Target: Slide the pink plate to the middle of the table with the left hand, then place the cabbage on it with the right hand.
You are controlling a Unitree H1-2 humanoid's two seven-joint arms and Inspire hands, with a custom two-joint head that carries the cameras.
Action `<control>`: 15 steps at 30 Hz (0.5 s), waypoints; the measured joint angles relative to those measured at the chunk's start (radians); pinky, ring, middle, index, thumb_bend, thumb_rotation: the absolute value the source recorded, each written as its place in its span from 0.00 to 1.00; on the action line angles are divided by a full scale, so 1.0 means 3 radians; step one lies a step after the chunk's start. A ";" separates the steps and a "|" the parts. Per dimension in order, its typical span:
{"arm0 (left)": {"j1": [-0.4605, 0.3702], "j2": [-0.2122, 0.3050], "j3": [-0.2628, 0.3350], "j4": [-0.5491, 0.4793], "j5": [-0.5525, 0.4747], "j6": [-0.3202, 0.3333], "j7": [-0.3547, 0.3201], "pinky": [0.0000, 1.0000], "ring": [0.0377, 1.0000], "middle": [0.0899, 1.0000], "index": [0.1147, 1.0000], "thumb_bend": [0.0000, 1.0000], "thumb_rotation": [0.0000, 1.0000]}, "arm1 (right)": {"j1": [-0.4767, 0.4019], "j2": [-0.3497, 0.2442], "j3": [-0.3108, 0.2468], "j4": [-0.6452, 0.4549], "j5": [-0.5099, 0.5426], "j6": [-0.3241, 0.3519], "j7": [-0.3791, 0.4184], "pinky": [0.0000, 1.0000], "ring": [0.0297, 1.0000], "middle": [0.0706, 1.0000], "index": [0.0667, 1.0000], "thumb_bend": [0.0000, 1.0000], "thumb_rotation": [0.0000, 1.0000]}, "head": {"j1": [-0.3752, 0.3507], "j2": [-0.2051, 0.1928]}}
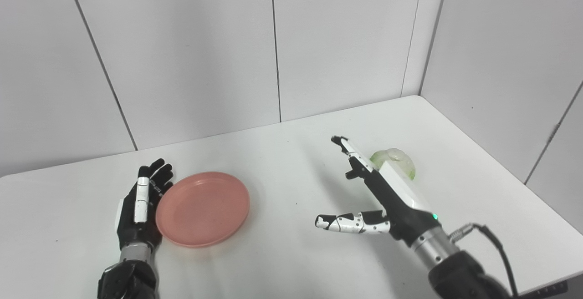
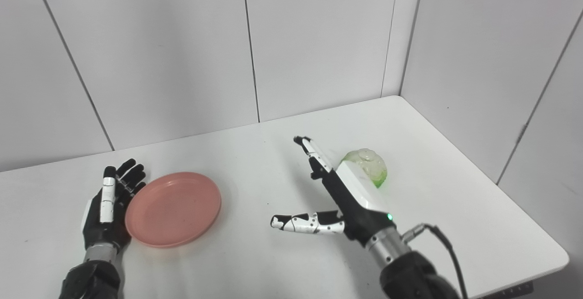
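Nearest us, our right hand [image 1: 387, 194] hovers over the white table [image 1: 282, 262], fingers and thumb spread, holding nothing. Green cabbage [image 1: 398, 160] sits just behind it, far right. Our left hand [image 1: 139, 205] lies on its side at near left, fingers apart, edge against the pink plate [image 1: 202, 209], left of centre.

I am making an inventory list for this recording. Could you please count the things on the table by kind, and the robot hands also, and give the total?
Pink plate: 1
Cabbage: 1
Robot hands: 2, the left hand beside the plate and the right hand in front of the cabbage, both open
Total: 4
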 measured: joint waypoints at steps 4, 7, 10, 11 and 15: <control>-0.0003 0.0003 0.0003 0.0000 -0.0001 0.0001 0.0000 0.87 0.84 0.76 0.69 0.84 0.75 | -0.0199 -0.0217 -0.0017 0.0010 -0.0050 0.0045 0.0156 0.72 0.96 1.00 0.96 1.00 0.59 | -0.0005 0.0000; -0.0003 0.0004 0.0002 -0.0002 0.0000 0.0003 0.0000 0.87 0.84 0.76 0.70 0.84 0.76 | -0.0301 -0.0346 -0.0013 0.0037 -0.0127 0.0049 0.0261 0.72 0.95 1.00 0.96 1.00 0.59 | -0.0005 0.0000; -0.0003 0.0006 0.0001 0.0001 0.0002 0.0003 0.0000 0.87 0.84 0.76 0.70 0.83 0.76 | -0.0441 -0.0471 -0.0005 0.0127 -0.0221 0.0074 0.0401 0.69 0.93 0.99 0.95 1.00 0.59 | -0.0005 0.0000; -0.0003 0.0006 0.0000 0.0002 0.0002 0.0001 0.0000 0.87 0.84 0.76 0.70 0.83 0.76 | -0.0502 -0.0529 -0.0005 0.0159 -0.0266 0.0083 0.0435 0.69 0.92 0.99 0.94 1.00 0.59 | -0.0005 0.0000; -0.0020 0.0006 -0.0002 0.0026 0.0002 -0.0006 0.0000 0.86 0.84 0.75 0.69 0.82 0.76 | -0.0672 -0.0635 -0.0010 0.0253 -0.0343 0.0085 0.0513 0.70 0.91 0.96 0.92 1.00 0.60 | -0.0005 0.0000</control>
